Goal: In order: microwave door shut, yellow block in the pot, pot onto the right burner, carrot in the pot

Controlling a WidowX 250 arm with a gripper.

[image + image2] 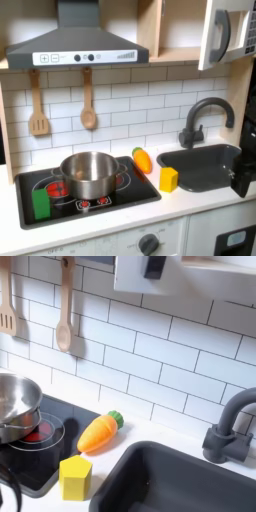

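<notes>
Steel pot [88,172] between green block [41,203] and carrot [143,159], yellow block [168,179] nearby; end effector [244,172] state unclear.

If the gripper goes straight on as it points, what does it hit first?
Probably the sink: the gripper, cropped at the first exterior view's right edge, seems to point down over it; depth is unclear.

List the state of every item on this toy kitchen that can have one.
microwave door: open, swung outward
pot: upright on the cooktop, looks empty
carrot: lying on the counter, outside the pot
yellow block: on the counter by the sink, outside the pot
green block: standing upright on the cooktop
spatula and spoon: hanging on the wall
</notes>
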